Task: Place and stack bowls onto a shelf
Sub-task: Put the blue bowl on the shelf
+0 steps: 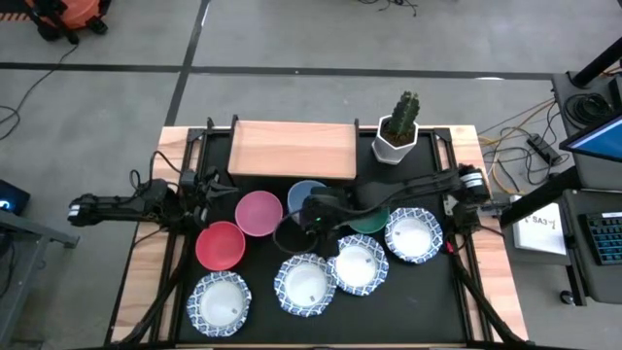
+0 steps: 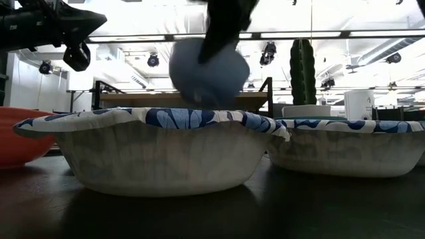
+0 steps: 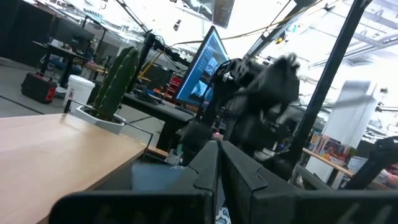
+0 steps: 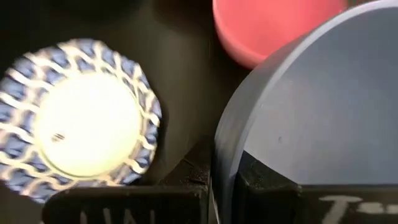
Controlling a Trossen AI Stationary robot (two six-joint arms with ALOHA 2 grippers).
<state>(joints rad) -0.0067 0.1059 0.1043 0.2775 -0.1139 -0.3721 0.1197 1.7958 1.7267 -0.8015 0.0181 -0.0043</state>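
The blue bowl [image 1: 303, 192], smooth and plain, is held by its rim in the clamped right hand [image 1: 309, 216] and is seen raised above the table [image 1: 466, 292] in the low view, just in front of the shelf [image 1: 292, 149], a flat light-wood platform whose top is bare. The pink bowl [image 1: 259, 212] and the red bowl [image 1: 221, 244] lie close by, and the green bowl [image 1: 371, 220] is largely covered by the right arm. Four white bowls [image 1: 308, 285] with crimped, blue-patterned rims are ranged along the near side. A cactus [image 1: 403, 113] in a white faceted pot [image 1: 394, 146] stands beside the shelf. The left hand [image 1: 199, 188] is parked at the left of the table, its fingers brought together on nothing.
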